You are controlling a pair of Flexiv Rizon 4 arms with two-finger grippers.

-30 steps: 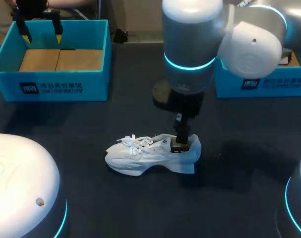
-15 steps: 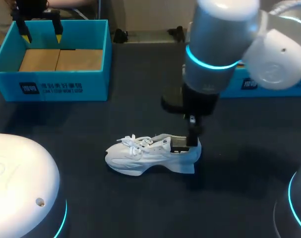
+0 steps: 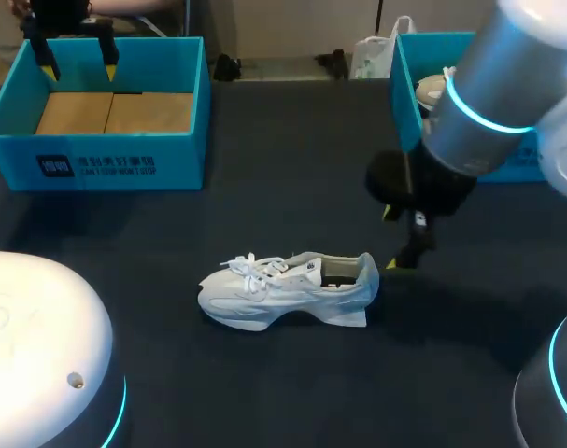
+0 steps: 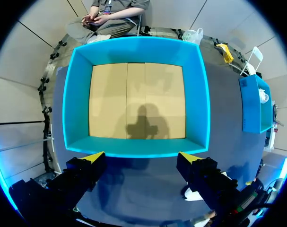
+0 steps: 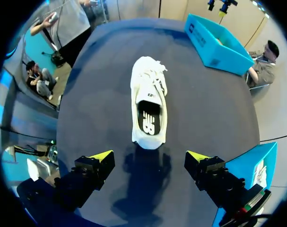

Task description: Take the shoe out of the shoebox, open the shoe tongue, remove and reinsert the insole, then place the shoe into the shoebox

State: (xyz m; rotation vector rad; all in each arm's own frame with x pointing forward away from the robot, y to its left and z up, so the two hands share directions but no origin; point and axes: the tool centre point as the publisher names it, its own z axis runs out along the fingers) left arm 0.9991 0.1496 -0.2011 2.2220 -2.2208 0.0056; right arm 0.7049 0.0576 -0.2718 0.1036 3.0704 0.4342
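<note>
The shoe point(image 3: 288, 289) is out of any box and stands on its sole on the dark counter point(image 3: 264, 187), near the middle. It is white, with its laces point(image 3: 255, 269) lying loose over the front. Its toe points toward my left side and its heel toward my right. From my right wrist I look straight down into its opening point(image 5: 149, 111), where a dark insole point(image 5: 149, 122) lies flat inside the heel part.

My right pincer point(image 3: 390, 239) hangs just behind the heel, close to it but not touching. Its two yellow tips are spread wide with nothing between them, and only bare counter point(image 5: 100, 94) lies beneath point(image 5: 149, 157).

My left pincer point(image 3: 79, 67) is well apart from the shoe, over the far left corner of the counter. It is also spread open and empty point(image 4: 141, 158). It hangs above the near wall of the blue shoebox point(image 4: 74, 104), whose floor is plain tan cardboard with nothing lying on it. In the head view that blue shoebox point(image 3: 96, 159) sits well beyond the shoe and to its left.

A second blue box point(image 3: 409, 84) stands at the far right of the counter, beyond my right arm. Something white point(image 3: 431, 93) shows over its rim, and I cannot make out what it is. From my right wrist, this second blue box point(image 5: 256, 156) lies beside the pincer, off to one side of the shoe's heel.
</note>
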